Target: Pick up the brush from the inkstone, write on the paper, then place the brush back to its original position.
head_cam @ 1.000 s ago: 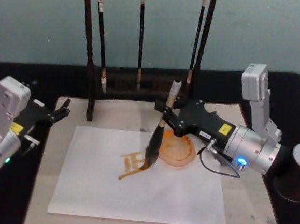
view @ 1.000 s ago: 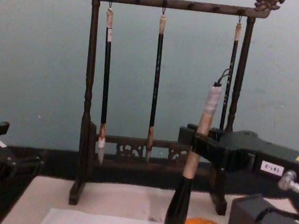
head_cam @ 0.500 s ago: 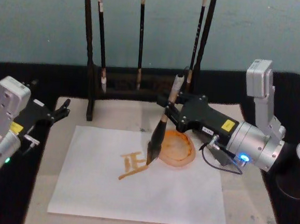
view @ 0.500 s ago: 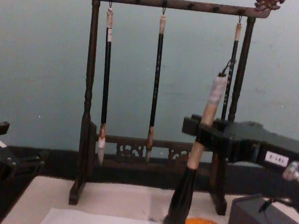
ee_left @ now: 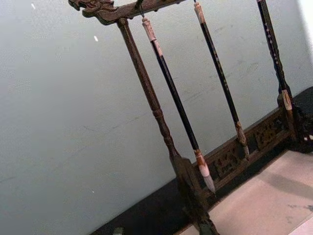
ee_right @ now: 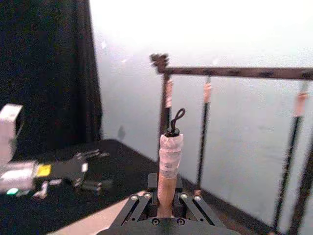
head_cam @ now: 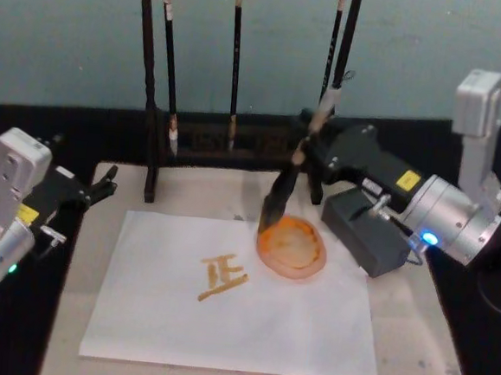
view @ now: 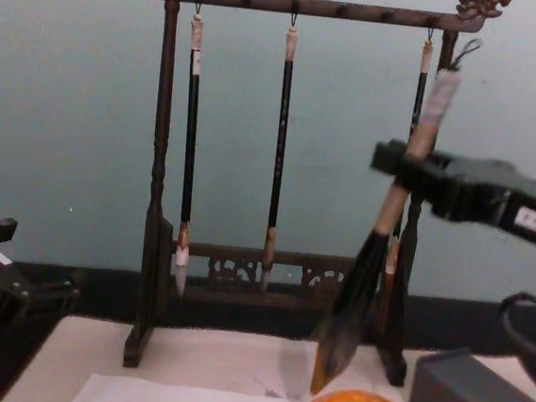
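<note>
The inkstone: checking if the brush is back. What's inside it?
The inkstone holds only orange ink stains. The brush, shut in the right gripper, hangs tilted above its rear rim; bristles hide that rim, so contact is unclear. The left gripper idles beside the paper.

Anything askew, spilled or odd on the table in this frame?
Mildly. The orange dish sits on the paper rather than beside it, and the written mark trails a slanted stroke. The right end effector holds the brush tilted over the dish; the left end effector idles far left.
</note>
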Controlling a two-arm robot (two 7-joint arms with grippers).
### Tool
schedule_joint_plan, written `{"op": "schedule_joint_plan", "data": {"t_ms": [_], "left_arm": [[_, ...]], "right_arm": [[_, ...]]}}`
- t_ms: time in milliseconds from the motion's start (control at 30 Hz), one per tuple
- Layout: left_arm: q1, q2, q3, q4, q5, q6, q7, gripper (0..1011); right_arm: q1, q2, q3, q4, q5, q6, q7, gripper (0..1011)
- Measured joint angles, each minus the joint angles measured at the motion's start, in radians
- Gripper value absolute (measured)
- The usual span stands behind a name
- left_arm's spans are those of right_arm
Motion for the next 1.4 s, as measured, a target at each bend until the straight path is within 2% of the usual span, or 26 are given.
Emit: {"op": "schedule_joint_plan", "data": {"t_ms": [233,400,433,467,667,800,1067,1400], "left_arm": [[0.0,0.0,0.0,0.0,0.0,0.0,0.0,1010],[0.0,0.0,0.0,0.0,0.0,0.0,0.0,1010],[0.0,0.0,0.0,0.0,0.0,0.0,0.0,1010],[0.0,0.0,0.0,0.0,0.0,0.0,0.0,1010],[0.0,0.0,0.0,0.0,0.0,0.0,0.0,1010],[0.0,0.0,0.0,0.0,0.0,0.0,0.0,1010],[0.0,0.0,0.0,0.0,0.0,0.0,0.0,1010],[0.0,0.0,0.0,0.0,0.0,0.0,0.0,1010]], "right_arm": [[-0.01,-0.017,0.064,0.023,0.083,-0.001,-0.011,165],[-0.028,-0.026,0.112,0.04,0.174,0.026,-0.015,165],[-0.035,-0.028,0.124,0.045,0.204,0.038,-0.016,165],[-0.035,-0.028,0.124,0.045,0.204,0.038,-0.016,165],[-0.066,-0.04,0.164,0.069,0.333,0.096,-0.033,165],[-0.081,-0.048,0.182,0.084,0.397,0.127,-0.049,165],[-0.093,-0.058,0.2,0.127,0.493,0.173,-0.09,165],[-0.086,-0.064,0.202,0.179,0.566,0.209,-0.117,165]]}}
